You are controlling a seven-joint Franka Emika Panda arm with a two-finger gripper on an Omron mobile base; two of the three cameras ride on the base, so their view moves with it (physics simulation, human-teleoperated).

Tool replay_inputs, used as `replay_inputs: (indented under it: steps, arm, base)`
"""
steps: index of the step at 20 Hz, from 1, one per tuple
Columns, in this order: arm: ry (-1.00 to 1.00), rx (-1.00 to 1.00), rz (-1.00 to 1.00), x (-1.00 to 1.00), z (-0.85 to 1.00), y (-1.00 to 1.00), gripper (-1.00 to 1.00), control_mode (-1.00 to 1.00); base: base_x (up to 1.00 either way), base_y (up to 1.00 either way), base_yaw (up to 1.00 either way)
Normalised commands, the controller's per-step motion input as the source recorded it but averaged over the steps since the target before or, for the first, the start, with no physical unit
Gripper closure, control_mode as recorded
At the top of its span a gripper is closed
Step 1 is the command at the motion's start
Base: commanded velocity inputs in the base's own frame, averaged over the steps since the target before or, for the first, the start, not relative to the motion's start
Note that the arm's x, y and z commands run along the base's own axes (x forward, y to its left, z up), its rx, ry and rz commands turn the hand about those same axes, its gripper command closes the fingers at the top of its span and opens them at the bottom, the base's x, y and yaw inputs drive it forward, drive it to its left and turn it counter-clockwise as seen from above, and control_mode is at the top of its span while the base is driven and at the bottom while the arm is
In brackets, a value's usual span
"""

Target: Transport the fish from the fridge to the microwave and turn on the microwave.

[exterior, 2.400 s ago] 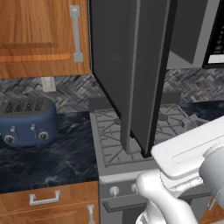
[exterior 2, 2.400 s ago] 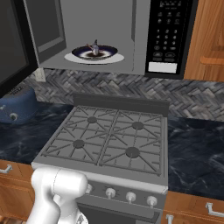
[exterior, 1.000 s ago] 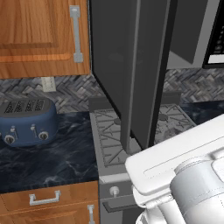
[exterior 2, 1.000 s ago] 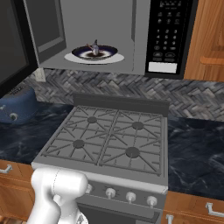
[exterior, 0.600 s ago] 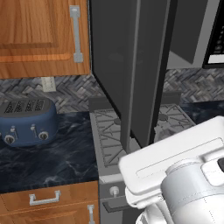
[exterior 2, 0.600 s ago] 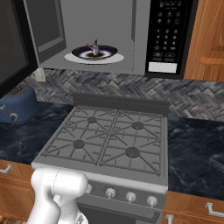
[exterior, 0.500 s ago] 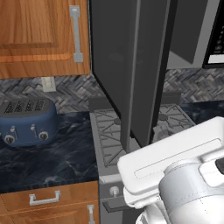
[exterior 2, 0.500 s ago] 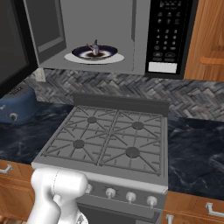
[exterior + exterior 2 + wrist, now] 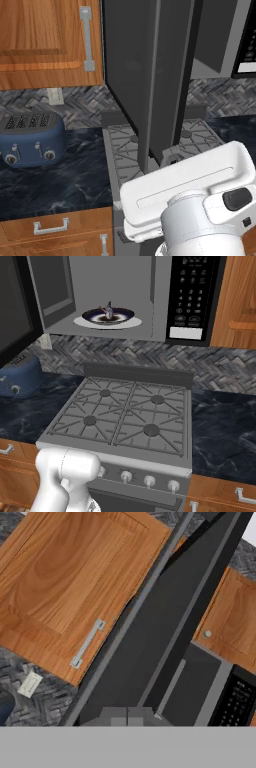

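Kitchen with a dark marble counter: blue toaster (image 9: 17,378) on the left, gas stove (image 9: 125,413) in the middle, microwave (image 9: 192,298) above it with its door (image 9: 145,75) swung open. The fish (image 9: 108,311) sits on a plate (image 9: 107,317) inside. The gripper's fingers are pressed together, pointing at the door's edge, away from the fish.

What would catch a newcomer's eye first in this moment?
The microwave door stands wide open over the gas stove. In the lit cavity of the microwave a small fish sits on a dark bowl. To the left, a blue toaster stands on the dark marble counter.
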Motion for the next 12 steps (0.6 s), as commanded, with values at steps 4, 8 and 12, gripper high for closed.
replay_inputs:
  steps: [4,8,12]
  arm:
    - [0.00,0.00,-0.05,0.00,-0.08,0.17,1.00,-1.00]
    - [-0.02,0.00,-0.06,0.00,-0.06,0.18,1.00,-1.00]
    - [0.00,0.00,-0.07,0.03,-0.08,0.13,1.00,-1.00]
  base:
    - [0.00,0.00,0.00]
    - [0.00,0.00,0.00]
    - [0.00,0.00,0.00]
